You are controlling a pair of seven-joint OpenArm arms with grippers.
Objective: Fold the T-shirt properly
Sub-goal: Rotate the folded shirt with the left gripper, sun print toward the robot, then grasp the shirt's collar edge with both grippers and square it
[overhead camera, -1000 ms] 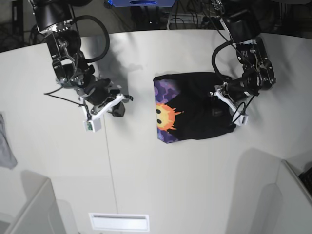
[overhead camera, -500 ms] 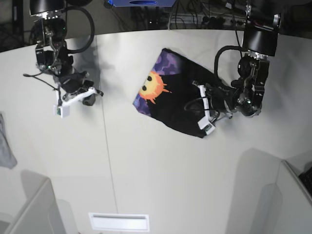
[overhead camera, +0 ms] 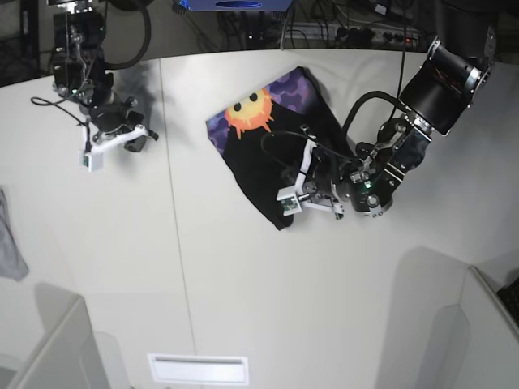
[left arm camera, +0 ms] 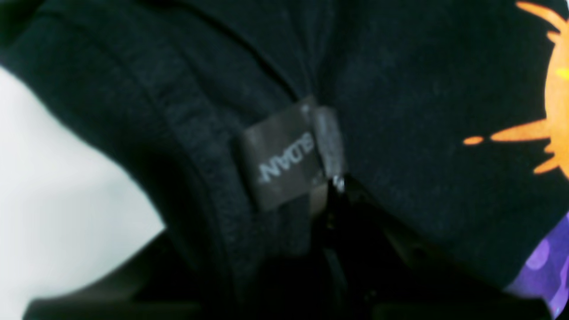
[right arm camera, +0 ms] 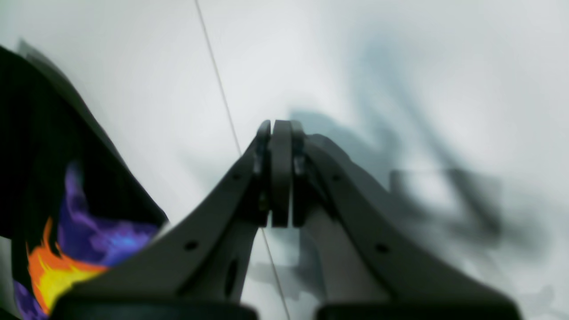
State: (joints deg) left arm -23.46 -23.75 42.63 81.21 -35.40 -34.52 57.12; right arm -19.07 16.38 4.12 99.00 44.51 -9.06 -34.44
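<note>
- On the table (overhead camera: pixel 243 300), toward the L arm's side, lies the T-shirt (overhead camera: pixel 272 150), black w/ a sun face (overhead camera: pixel 249 112) on purple print; it sits at a slant in the base view.
- Sun-face end is the far end, nearer the top of the base view; a narrower black corner points toward the bottom.
- L claw (left arm camera: pixel 326 191) is clamped on the T-shirt, cloth bunched in ridges that run to its tips; L wrist view is mostly black fabric.
- Dark label (left arm camera: pixel 284 153) w/ pale lettering shows right by the L claw, on the cloth.
- R claw (right arm camera: pixel 280 133) has its tips together, w/ nothing btwn them, over the table, well apart from the T-shirt.
- Thin straight line (right arm camera: pixel 222 89) crosses the table btwn the T-shirt & R arm in the base view.
- Grey cloth (overhead camera: pixel 10 243) is at the L edge of the base pic; white rectangular item (overhead camera: pixel 199 370) is at the bottom.
</note>
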